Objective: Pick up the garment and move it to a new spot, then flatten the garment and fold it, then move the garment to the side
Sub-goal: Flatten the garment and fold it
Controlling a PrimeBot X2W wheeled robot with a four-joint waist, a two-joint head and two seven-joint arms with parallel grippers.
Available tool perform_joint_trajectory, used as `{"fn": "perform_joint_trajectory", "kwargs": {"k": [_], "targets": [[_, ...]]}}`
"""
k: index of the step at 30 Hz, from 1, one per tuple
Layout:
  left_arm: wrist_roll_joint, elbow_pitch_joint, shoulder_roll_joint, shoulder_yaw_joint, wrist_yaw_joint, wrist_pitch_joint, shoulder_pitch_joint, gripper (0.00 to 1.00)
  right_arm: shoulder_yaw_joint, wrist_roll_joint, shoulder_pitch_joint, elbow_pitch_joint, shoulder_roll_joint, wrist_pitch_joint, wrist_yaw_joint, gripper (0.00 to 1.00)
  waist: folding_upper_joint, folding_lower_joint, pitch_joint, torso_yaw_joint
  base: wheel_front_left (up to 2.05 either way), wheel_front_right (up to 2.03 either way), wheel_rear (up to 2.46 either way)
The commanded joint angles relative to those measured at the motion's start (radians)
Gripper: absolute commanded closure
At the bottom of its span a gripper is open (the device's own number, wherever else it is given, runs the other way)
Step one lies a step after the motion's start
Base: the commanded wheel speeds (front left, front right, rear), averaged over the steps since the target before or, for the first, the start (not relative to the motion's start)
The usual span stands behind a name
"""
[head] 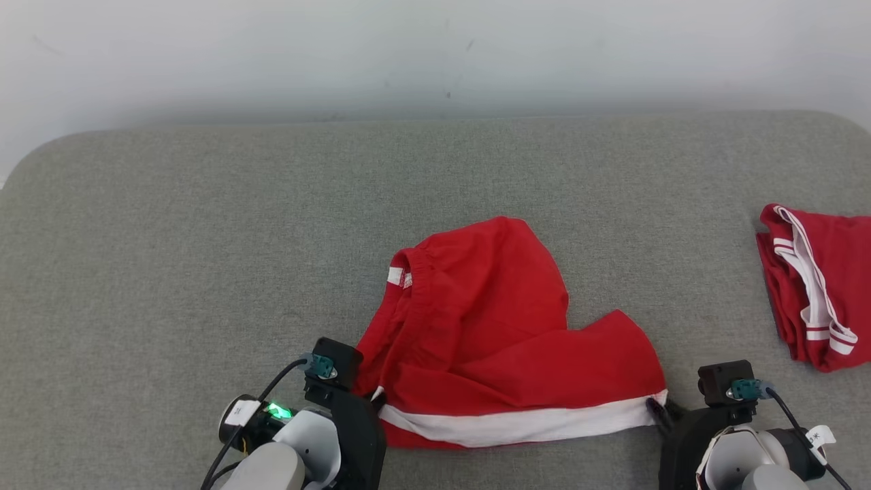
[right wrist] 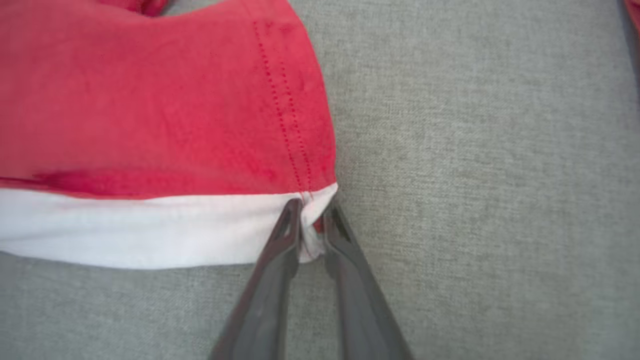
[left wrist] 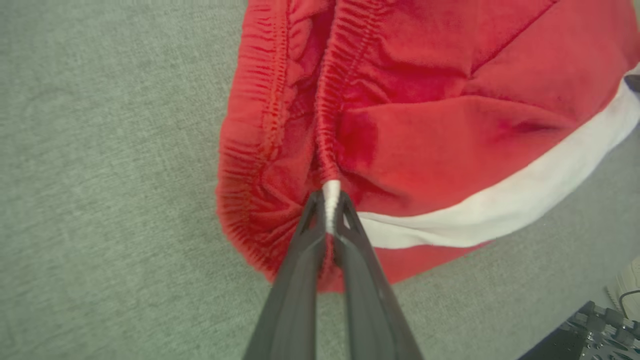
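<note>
Garment (head: 490, 320) lay rumpled; left end effector (left wrist: 329, 202) and right end effector (right wrist: 312, 212) each pinched a near corner; flattening and folding remained.

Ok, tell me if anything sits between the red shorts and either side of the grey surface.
To the left of the red shorts, nothing visible lies on the grey surface. To the right, another red garment lies at the edge.

Our left end effector (head: 376, 396) and right end effector (head: 654, 407) have long dark fingers (left wrist: 305, 265), pale wrist shells (head: 309, 439), black camera blocks (head: 725, 381), teal connectors (head: 745, 389), black cables (head: 286, 369), white tags (head: 241, 412).
</note>
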Motion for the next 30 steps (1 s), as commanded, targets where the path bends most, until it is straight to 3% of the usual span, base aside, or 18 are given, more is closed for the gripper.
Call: {"fn": "perform_joint_trajectory", "kwargs": {"k": [1, 9, 15, 22, 26, 30], "targets": [[-0.004, 0.001, -0.001, 0.004, -0.001, -0.011, -0.006, 1.0, 0.007, -0.008, 0.03, 0.029, 0.005, 0.022, -0.003, 1.0, 0.0, 0.0001, -0.001, 0.0, 0.0, 0.0, 0.0], [-0.08, -0.054, -0.021, 0.078, 0.005, -0.121, 0.017, 1.0, -0.069, 0.084, 0.025, -0.128, 0.028, -0.055, -0.003, 1.0, 0.0, 0.0001, -0.023, -0.013, 0.0, 0.0, 0.0], [-0.216, -0.16, -0.051, 0.168, -0.018, -0.188, -0.017, 1.0, -0.101, 0.18, -0.015, -0.324, 0.01, -0.026, -0.003, 1.0, 0.0, 0.0001, -0.038, -0.035, 0.0, 0.0, 0.0], [-0.443, -0.268, -0.071, 0.269, -0.033, -0.111, -0.103, 1.0, -0.139, 0.28, -0.127, -0.489, 0.0, 0.068, -0.003, 1.0, 0.0, 0.0001, -0.036, -0.076, 0.0, 0.0, 0.0], [-0.541, -0.288, -0.06, 0.337, 0.007, -0.022, -0.189, 1.0, -0.15, 0.351, -0.256, -0.501, 0.026, 0.145, -0.003, 1.0, 0.0, 0.0001, 0.016, -0.111, 0.0, 0.0, 0.0], [-0.619, -0.275, -0.053, 0.416, 0.085, 0.047, -0.327, 1.0, -0.154, 0.377, -0.443, -0.427, 0.057, 0.213, -0.003, 1.0, 0.0, 0.0001, 0.12, -0.149, 0.0, 0.0, 0.0]]}}
